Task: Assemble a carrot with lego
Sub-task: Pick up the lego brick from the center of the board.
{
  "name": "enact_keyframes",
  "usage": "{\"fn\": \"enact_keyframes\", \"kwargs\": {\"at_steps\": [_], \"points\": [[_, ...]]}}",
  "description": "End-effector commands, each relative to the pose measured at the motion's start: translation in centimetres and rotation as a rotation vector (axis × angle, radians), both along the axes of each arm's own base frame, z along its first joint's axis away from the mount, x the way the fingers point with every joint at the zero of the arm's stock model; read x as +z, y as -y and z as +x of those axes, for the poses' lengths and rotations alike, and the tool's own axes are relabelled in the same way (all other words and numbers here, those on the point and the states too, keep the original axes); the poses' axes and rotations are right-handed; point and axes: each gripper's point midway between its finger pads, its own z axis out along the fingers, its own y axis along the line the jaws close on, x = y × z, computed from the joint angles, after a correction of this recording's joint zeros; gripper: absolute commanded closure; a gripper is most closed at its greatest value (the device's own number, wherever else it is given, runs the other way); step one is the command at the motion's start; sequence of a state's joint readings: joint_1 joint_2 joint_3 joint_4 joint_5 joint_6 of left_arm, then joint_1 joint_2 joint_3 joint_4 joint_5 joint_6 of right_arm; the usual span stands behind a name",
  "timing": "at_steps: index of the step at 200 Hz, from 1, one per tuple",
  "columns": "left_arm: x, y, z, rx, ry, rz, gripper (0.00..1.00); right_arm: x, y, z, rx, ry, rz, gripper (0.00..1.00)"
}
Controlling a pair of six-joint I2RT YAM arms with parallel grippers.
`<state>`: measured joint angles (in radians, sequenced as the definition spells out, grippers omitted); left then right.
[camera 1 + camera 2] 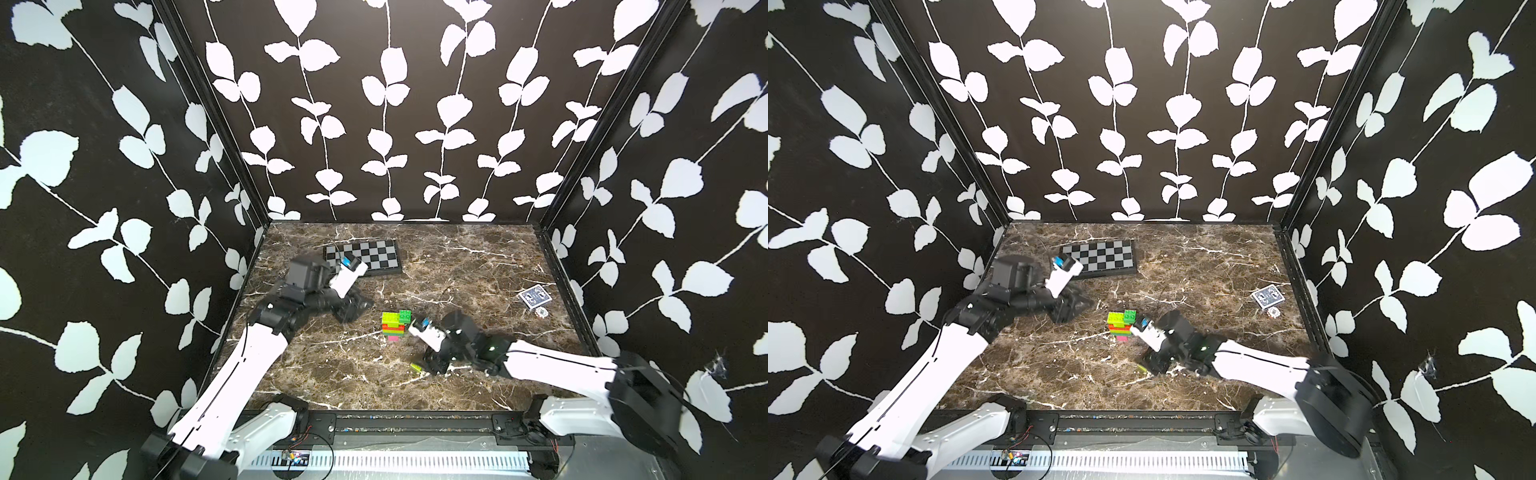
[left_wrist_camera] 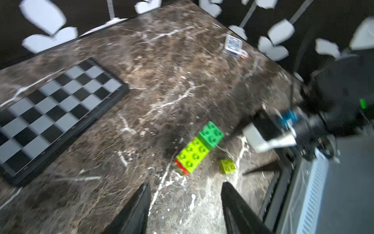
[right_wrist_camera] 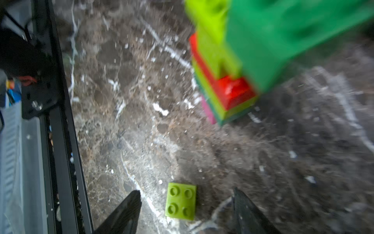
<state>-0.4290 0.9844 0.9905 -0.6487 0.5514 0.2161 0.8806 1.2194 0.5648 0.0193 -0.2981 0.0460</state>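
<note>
Starting at the near edge of the counter (image 1: 457,270): the right gripper (image 3: 185,202) is down low close to that edge, a bit right of centre, with its jaws spread wide and nothing clamped. One loose lime brick (image 3: 181,200) lies flat on the marble, studs up, in the gap between the fingers (image 3: 125,210). As far as I can tell neither finger touches it, but the right wrist view is pretty smeared, so grain of salt.

Just past that, roughly mid-counter, is the carrot (image 1: 395,326). It's standing studs-up: lime and dark green bricks side by side on top, then red, lime and green bands, with the pink bit at the bottom. Nothing's gripping it. The right arm's wrist is just beside the green piece in both top views, and I can't tell if they touch.

The left gripper (image 1: 353,309) is further back on the left side, near the carrot but apart from it, angled down at the counter. The left wrist view shows its jaws partly spread and empty.

Over by the right edge there's a blue deck of cards (image 1: 535,298), with a small round white thing right beside it. Along the far edge, left of centre, a chequered board (image 1: 365,253) lies flat.
</note>
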Motion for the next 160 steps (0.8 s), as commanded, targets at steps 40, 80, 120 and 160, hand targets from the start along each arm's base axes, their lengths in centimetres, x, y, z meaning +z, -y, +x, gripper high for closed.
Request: {"fn": "enact_keyframes", "kwargs": {"at_steps": [40, 80, 120, 160], "points": [[-7.1, 4.5, -12.1, -0.746, 0.252, 0.264, 0.44, 4.9, 6.4, 5.9, -0.305, -0.113, 0.228, 0.26], [-11.4, 7.6, -11.9, -0.930, 0.378, 0.513, 0.46, 4.5, 10.2, 9.2, -0.500, -0.190, 0.295, 0.28], [-14.5, 10.1, -11.1, -1.077, 0.407, 0.677, 0.44, 3.3, 12.1, 9.9, -0.581, -0.226, 0.310, 0.29], [-17.2, 11.5, -9.3, -1.146, 0.388, 0.799, 0.41, 2.8, 13.6, 10.3, -0.633, -0.241, 0.316, 0.29]]}}
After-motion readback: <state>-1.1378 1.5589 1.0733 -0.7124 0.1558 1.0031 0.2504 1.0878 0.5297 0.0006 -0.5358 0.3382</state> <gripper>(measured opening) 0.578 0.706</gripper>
